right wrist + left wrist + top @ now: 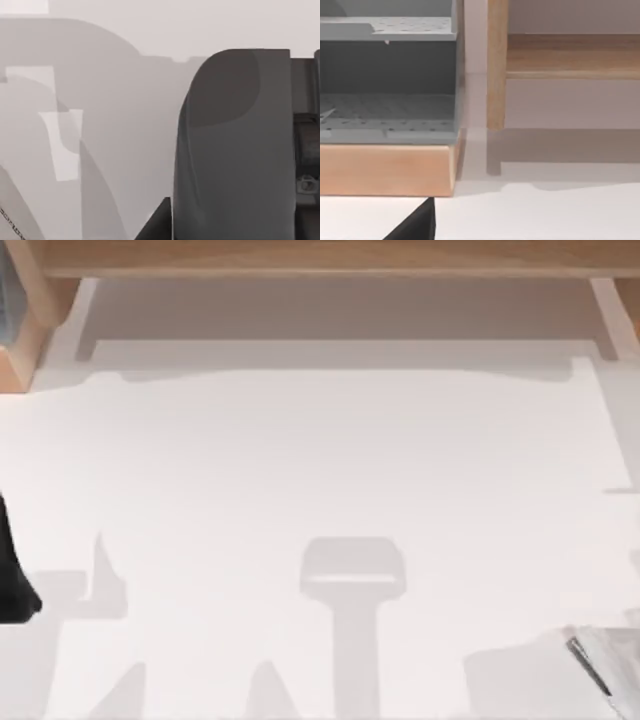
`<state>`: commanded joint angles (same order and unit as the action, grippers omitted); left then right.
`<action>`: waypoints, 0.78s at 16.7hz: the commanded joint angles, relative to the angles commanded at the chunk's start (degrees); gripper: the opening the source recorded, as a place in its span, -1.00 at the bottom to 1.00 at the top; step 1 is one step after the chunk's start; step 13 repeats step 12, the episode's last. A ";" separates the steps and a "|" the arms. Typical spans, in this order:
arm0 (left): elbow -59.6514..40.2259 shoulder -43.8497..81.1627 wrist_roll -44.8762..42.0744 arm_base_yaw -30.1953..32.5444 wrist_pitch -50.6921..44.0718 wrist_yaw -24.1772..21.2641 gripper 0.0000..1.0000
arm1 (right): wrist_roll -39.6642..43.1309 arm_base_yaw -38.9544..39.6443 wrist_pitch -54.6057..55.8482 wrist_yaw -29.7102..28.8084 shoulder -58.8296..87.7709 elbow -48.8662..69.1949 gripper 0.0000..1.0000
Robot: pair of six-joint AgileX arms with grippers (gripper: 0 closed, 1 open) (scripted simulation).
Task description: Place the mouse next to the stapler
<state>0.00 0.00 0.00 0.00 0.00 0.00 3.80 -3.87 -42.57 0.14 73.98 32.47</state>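
From above, the white tabletop (320, 470) runs up to a wooden shelf (320, 258) along its far edge. My left arm (14, 575) sits at the left edge and a pale grey piece, likely my right arm (600, 665), at the near right corner. I think both wait there to keep out of the way.

In the left wrist view, a grey rack (387, 80) stands on a wooden base. The left gripper (415, 225) shows as a dark tip; I cannot tell its state.

In the right wrist view, a big dark rounded thing (235, 150) sits very close. It may be the mouse or the stapler; I cannot tell which. I cannot tell the state of the right gripper (157, 225) beside it either.
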 joint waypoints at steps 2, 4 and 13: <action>0.00 0.00 0.00 0.00 0.00 0.00 1.00 | 0.00 0.00 0.00 0.00 0.00 0.00 0.36; 0.00 0.00 0.00 0.00 0.00 0.00 1.00 | 0.00 0.00 0.00 0.00 0.00 0.00 0.66; 0.00 0.00 0.00 0.00 0.00 0.00 1.00 | 0.00 0.00 0.00 0.00 0.00 0.00 1.00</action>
